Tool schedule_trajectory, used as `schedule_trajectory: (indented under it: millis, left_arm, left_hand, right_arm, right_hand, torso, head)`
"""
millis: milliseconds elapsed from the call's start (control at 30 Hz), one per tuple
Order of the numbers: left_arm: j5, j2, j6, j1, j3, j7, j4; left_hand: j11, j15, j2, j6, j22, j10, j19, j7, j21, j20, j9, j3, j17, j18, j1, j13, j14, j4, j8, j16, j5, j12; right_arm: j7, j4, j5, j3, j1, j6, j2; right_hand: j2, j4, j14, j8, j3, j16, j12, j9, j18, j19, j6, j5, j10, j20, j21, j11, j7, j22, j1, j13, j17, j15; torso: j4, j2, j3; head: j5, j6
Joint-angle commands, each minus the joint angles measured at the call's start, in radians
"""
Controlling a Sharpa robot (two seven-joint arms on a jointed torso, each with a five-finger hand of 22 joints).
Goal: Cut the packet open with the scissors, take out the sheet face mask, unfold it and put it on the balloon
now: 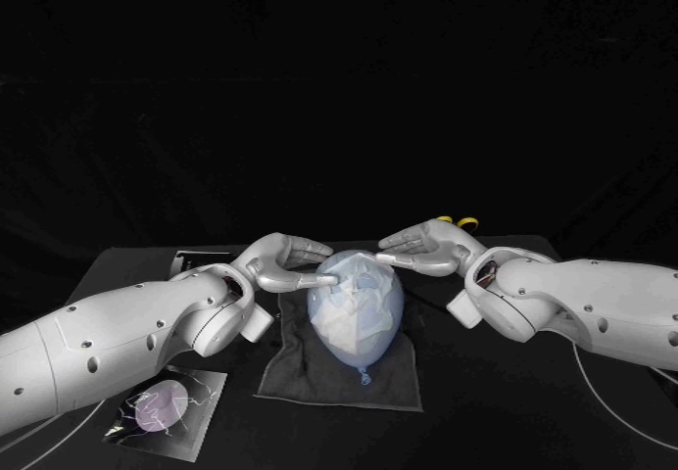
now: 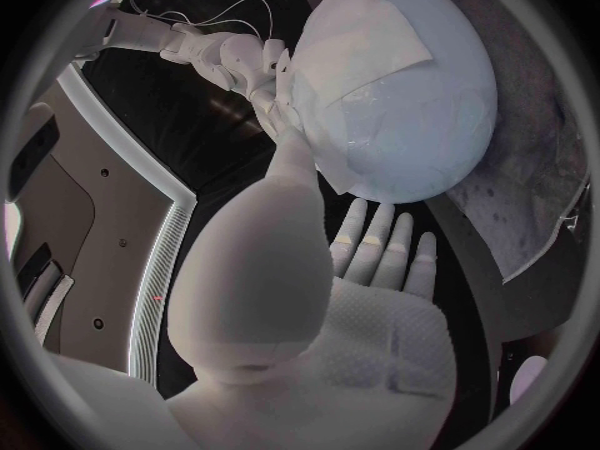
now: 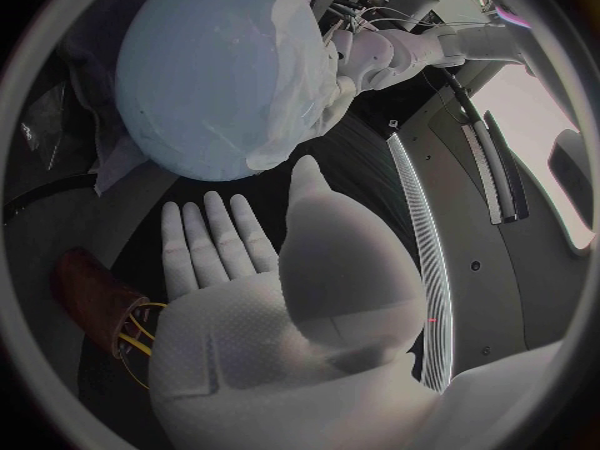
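Smoothing a sheet face mask [image 1: 354, 276] onto the balloon [image 1: 364, 338]

Flanking the pale blue balloon on both sides, the robot's two hands steady it on a folded dark cloth [image 1: 304, 382], which seems to be there to stop it rolling on the black table [image 1: 495, 411]. The white mask is draped over the balloon's rounded end, away from the knot, and looks creased in places. The left hand [image 1: 287, 262] is open and grips nothing, its fingers apart and one fingertip touching the balloon's side at the mask's edge. The right hand [image 1: 421, 250] is likewise open, fingertips resting at the mask's opposite rim, apparently pressing it flat. Yellow-handled scissors [image 1: 455, 221] lie just behind the right hand. The packet [image 1: 163, 406] lies by the left forearm, well apart from the balloon
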Motion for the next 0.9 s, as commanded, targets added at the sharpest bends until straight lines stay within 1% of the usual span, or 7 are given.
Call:
schedule_trajectory:
  millis: [33,133,267,300,667,800,900]
  left_arm:
    - [0.025,0.003,-0.011,0.0,0.002,0.011,0.001]
    - [0.036,0.003,-0.013,0.0,0.003,0.013,0.003]
    - [0.051,0.003,-0.016,0.0,0.003,0.016,0.004]
    - [0.054,0.004,-0.017,0.0,0.004,0.017,0.004]
    - [0.064,0.007,-0.023,0.001,0.004,0.011,0.002]
    - [0.064,0.008,-0.026,0.001,0.004,0.008,0.0]
    - [0.062,0.011,-0.031,0.001,0.005,0.005,-0.001]
  left_hand:
    - [0.001,-0.003,0.009,0.008,0.0,0.007,-0.004,0.101,-0.003,0.001,0.001,0.005,0.002,0.016,-0.009,0.001,0.01,-0.002,0.003,0.004,0.002,0.003]
    - [0.001,-0.003,0.0,0.007,0.0,0.007,-0.004,0.102,-0.003,0.001,0.0,-0.005,0.001,0.016,-0.023,0.0,0.011,-0.001,0.003,0.003,0.003,0.001]
    - [0.002,-0.003,-0.025,0.006,0.001,0.007,-0.002,0.103,-0.002,0.001,-0.002,-0.044,0.0,0.014,-0.07,0.0,0.013,0.0,0.003,0.002,0.005,0.0]
    - [0.002,-0.003,-0.027,0.006,0.001,0.006,-0.001,0.103,-0.002,0.001,-0.002,-0.045,0.0,0.014,-0.075,0.0,0.014,0.0,0.003,0.002,0.005,0.0]
    - [0.001,-0.003,-0.024,0.012,0.001,0.011,-0.001,0.106,-0.002,0.001,-0.001,-0.043,0.001,0.014,-0.08,0.0,0.02,0.0,0.004,0.003,0.005,0.001]
    - [0.001,-0.004,-0.018,0.017,0.001,0.017,-0.001,0.107,-0.002,0.001,0.0,-0.037,0.002,0.015,-0.08,0.001,0.028,0.0,0.006,0.005,0.005,0.002]
    - [0.0,-0.005,-0.008,0.025,0.001,0.024,0.001,0.106,-0.002,0.001,0.001,-0.024,0.004,0.015,-0.074,0.001,0.039,-0.001,0.009,0.007,0.004,0.003]
  right_arm:
    - [0.006,-0.006,0.009,0.001,-0.002,0.013,0.005]
    - [0.003,-0.008,0.011,0.001,-0.005,0.016,0.009]
    - [-0.002,-0.01,0.008,0.001,-0.014,0.017,0.014]
    - [-0.003,-0.012,0.007,0.001,-0.016,0.017,0.015]
    - [-0.011,-0.019,-0.007,0.001,-0.025,0.024,0.027]
    - [-0.012,-0.019,-0.009,0.001,-0.026,0.026,0.028]
    - [-0.013,-0.02,-0.01,0.001,-0.027,0.027,0.029]
  right_hand:
    - [0.009,0.001,0.009,0.002,-0.005,0.004,-0.001,0.001,-0.013,0.008,0.007,0.0,0.008,0.001,0.001,-0.001,0.099,0.002,0.002,0.001,0.002,-0.001]
    - [0.011,0.0,0.009,0.003,-0.006,0.004,-0.001,0.001,-0.012,0.008,0.009,0.0,0.009,0.001,0.001,-0.001,0.099,0.002,0.003,0.001,0.002,-0.001]
    - [0.012,-0.003,0.007,0.002,-0.009,0.004,-0.002,0.001,-0.012,0.008,0.008,-0.003,0.007,0.001,0.002,-0.001,0.099,0.001,0.01,0.001,0.002,-0.001]
    - [0.014,-0.006,0.008,0.002,-0.011,0.004,-0.002,0.001,-0.012,0.009,0.009,-0.004,0.008,0.001,0.003,-0.001,0.099,0.001,0.017,0.0,0.002,-0.001]
    - [0.022,-0.022,0.015,0.004,-0.019,0.006,-0.002,0.001,-0.011,0.009,0.02,-0.007,0.018,0.001,0.005,-0.002,0.098,-0.001,0.048,0.001,0.003,-0.002]
    - [0.023,-0.025,0.017,0.004,-0.021,0.007,-0.002,0.001,-0.011,0.008,0.023,-0.007,0.02,0.001,0.005,-0.002,0.098,-0.001,0.054,0.001,0.003,-0.002]
    - [0.027,-0.03,0.024,0.006,-0.023,0.008,0.0,0.002,-0.011,0.01,0.032,-0.006,0.031,0.001,0.006,-0.002,0.098,-0.001,0.062,0.002,0.004,-0.003]
  torso:
    - [0.0015,0.0,0.0002]
    - [0.0015,0.001,-0.0005]
    - [0.0017,0.001,-0.0012]
    - [0.0019,0.001,-0.0013]
    - [0.0014,0.0,-0.0005]
    - [0.0012,0.001,-0.0003]
    - [0.0015,0.001,0.0]
  head:
    - [-0.003,0.001]
    - [-0.004,0.0]
    - [-0.003,0.0]
    - [-0.002,-0.001]
    - [0.0,-0.006]
    - [0.0,-0.008]
    - [0.001,-0.009]
